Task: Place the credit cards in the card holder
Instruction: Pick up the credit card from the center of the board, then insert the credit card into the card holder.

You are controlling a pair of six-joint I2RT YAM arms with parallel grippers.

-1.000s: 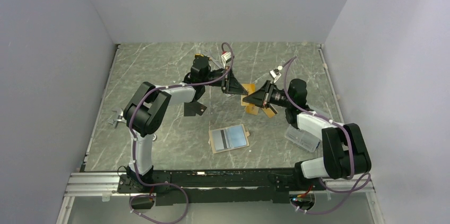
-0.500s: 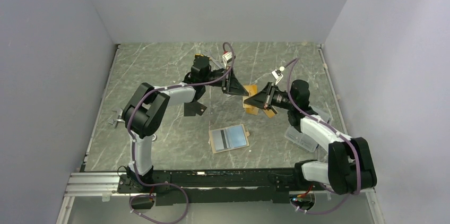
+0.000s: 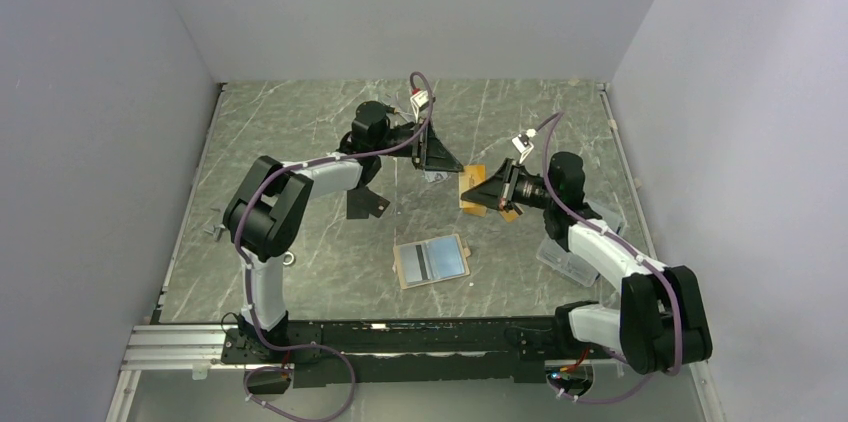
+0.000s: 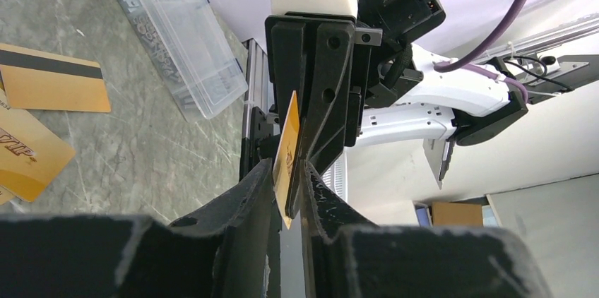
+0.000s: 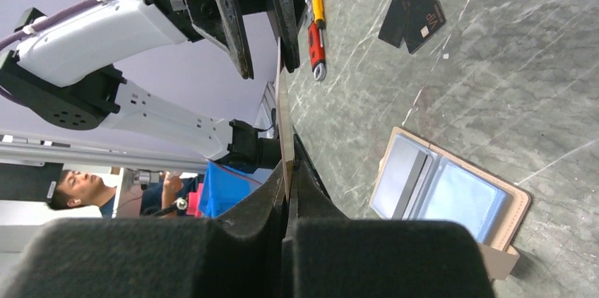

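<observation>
Holding the orange card [image 4: 288,128] on edge above the far middle of the bench [image 3: 300,122], my right gripper [image 5: 288,171] is clamped on it; the left gripper [image 4: 288,168] stands slightly apart around it. I would back the left straight off without brushing the card, then carry it to the open card holder [image 3: 432,260] by the near edge.

Robotics lab, test cell. Plain pale walls [image 3: 100,92] box in marble-patterned table [image 3: 290,122] on three sides. Two white-and-black robot arms, left arm [image 3: 265,212] and right arm [image 3: 640,287], bolted to aluminium rail [image 3: 170,344] at near edge, purple cables [image 3: 300,164] looped along them. Right wrist view: person [image 5: 88,188] in dark shirt beyond table. Left wrist view: cardboard box [image 4: 455,213] in room behind.
</observation>
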